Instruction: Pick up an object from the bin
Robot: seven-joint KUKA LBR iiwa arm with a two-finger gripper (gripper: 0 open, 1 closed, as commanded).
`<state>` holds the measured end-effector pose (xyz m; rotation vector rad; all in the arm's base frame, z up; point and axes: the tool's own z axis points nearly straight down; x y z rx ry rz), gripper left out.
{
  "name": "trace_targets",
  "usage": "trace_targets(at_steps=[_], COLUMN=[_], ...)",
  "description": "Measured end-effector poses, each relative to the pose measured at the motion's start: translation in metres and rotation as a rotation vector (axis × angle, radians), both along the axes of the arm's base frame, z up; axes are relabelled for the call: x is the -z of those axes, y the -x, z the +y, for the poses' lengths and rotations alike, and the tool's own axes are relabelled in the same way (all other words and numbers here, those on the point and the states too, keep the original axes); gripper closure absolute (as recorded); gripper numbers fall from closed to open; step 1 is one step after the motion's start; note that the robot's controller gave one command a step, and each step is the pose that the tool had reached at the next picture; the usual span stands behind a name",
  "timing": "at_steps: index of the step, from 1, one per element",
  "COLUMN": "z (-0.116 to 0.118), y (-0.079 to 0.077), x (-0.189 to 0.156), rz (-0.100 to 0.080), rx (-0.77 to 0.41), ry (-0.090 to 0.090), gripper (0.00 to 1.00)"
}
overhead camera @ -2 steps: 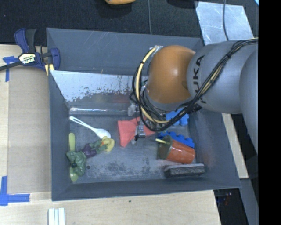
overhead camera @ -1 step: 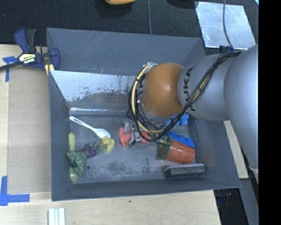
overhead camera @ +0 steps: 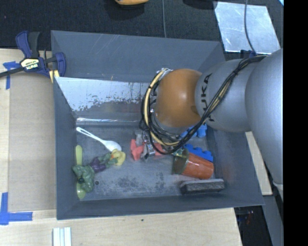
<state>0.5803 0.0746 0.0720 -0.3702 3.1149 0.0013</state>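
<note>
Your tool (overhead camera: 147,147) hangs low in the grey bin (overhead camera: 67,144), just beside a small red piece (overhead camera: 136,151) and perhaps touching it. You cannot tell whether the tool is open or closed. An orange cup (overhead camera: 198,168) lies to the right of that piece, and a white spoon (overhead camera: 98,139) to its left.

The gripper (overhead camera: 146,145) sat largely under the arm's orange cover (overhead camera: 175,98) and a loop of cables (overhead camera: 159,137), so little of it could be made out. A red-pink thing (overhead camera: 137,150) just beside it on the floor of the bin (overhead camera: 130,185) was partly covered, and its kind could not be told. The blue toothed piece (overhead camera: 201,154) ran under the arm (overhead camera: 250,91), its upper part concealed. A dark greenish thing (overhead camera: 179,162) of unclear shape masked the left end of the orange-red cup (overhead camera: 198,168). The arm was cut off on the right, and a yellow thing (overhead camera: 130,1) by the top edge
</note>
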Motion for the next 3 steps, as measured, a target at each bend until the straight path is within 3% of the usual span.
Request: trace_targets(at_steps=[1, 2, 3], z=[0.010, 0.008, 0.009], y=[0.010, 0.007, 0.019], x=[-0.054, -0.083, -0.133], rz=[0.003, -0.007, 0.002], rx=[-0.015, -0.020, -0.012], ry=[0.001, -0.001, 0.000], gripper=[1.00, 1.00, 1.00])
